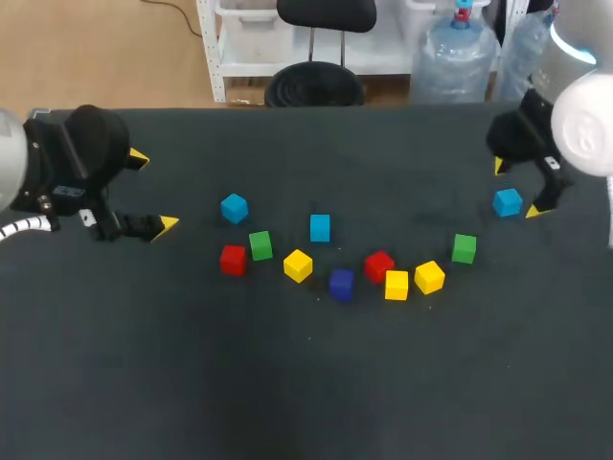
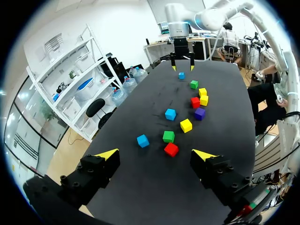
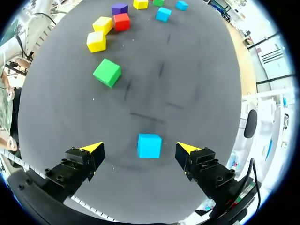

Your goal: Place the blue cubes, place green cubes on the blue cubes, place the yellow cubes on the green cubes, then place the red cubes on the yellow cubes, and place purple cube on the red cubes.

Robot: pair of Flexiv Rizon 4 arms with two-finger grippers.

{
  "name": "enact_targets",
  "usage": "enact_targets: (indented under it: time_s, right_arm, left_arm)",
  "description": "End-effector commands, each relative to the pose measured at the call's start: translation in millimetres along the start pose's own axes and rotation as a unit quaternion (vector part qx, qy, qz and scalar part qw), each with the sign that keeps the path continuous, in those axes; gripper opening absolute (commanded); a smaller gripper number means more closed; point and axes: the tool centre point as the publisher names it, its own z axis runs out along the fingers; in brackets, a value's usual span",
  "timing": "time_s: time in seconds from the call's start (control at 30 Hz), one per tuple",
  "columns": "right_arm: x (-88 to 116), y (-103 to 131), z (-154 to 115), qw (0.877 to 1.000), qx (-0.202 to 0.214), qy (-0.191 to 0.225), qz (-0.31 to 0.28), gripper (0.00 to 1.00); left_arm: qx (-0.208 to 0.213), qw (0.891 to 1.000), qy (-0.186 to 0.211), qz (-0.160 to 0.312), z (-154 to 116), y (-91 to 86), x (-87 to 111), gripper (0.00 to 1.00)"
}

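Seemingly still above, right tool (image 3: 140, 148) over blue cube (image 3: 149, 145)

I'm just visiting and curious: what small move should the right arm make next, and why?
Probably lower the open right gripper over the blue cube: it sits on the table below the open fingers, untouched, and blue cubes get placed first.

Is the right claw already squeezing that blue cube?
No, the blue cube sits on the table below the right gripper's open fingers.
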Motion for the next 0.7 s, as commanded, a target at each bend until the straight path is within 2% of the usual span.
enact_targets:
  time_s: [0.03,0.3,0.7]
  right_arm:
    - [4.0,-5.0,13.5,1.000,-0.009,-0.001,0.004,1.00]
    - [15.7,-7.1,23.9,1.000,-0.016,-0.002,0.021,1.00]
    - [19.7,-15.0,29.9,0.999,-0.025,-0.007,0.022,1.00]
  left_arm:
    - [0.001,1.000,0.000,0.000,-0.2,0.8,0.3,1.00]
    - [0.001,1.000,0.000,0.000,-0.2,0.8,0.3,1.00]
    - [0.001,1.000,0.000,0.000,-0.2,0.8,0.3,1.00]
